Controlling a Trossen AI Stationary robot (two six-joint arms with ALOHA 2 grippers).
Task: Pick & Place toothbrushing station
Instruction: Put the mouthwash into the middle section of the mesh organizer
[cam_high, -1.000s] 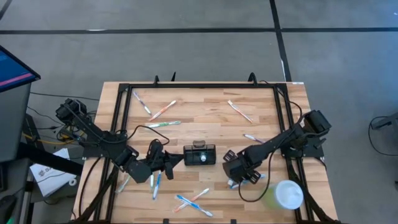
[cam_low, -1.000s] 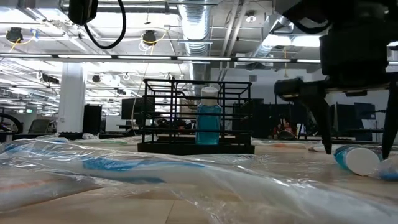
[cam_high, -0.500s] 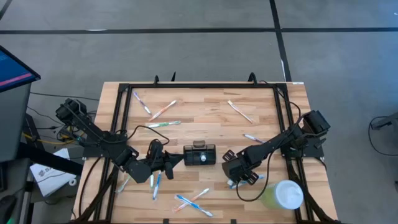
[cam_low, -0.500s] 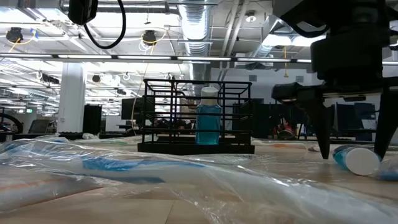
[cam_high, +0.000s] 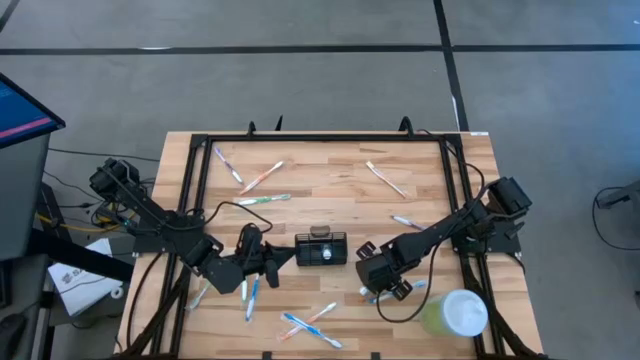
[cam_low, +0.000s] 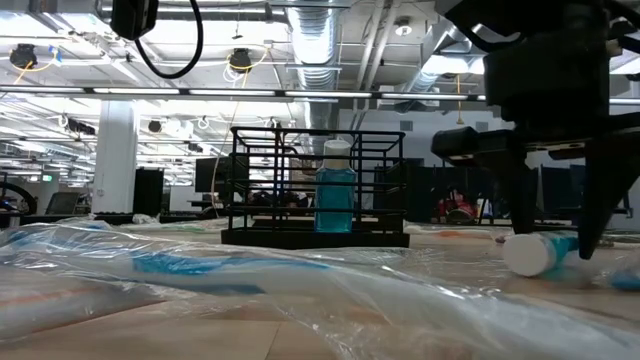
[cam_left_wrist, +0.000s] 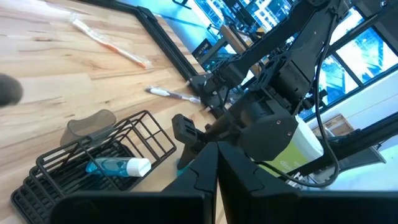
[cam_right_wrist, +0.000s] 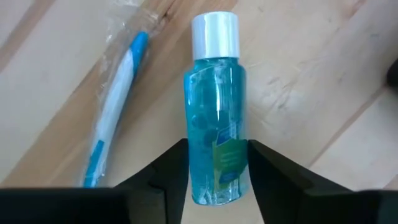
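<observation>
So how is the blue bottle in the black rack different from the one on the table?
The rack bottle stands upright, cap up; the table bottle lies flat. The rack bottle sits inside the black rack; the right gripper pinches the table bottle. Both are blue with white caps.

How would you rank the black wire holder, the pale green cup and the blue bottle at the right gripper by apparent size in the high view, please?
1. Pale green cup.
2. Black wire holder, nearly alike.
3. Blue bottle, mostly hidden under the right gripper.

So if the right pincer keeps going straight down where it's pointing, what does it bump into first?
Most likely the blue bottle lying on the table. The right pincer points down at it, one finger on each side, seemingly touching it already.
</observation>
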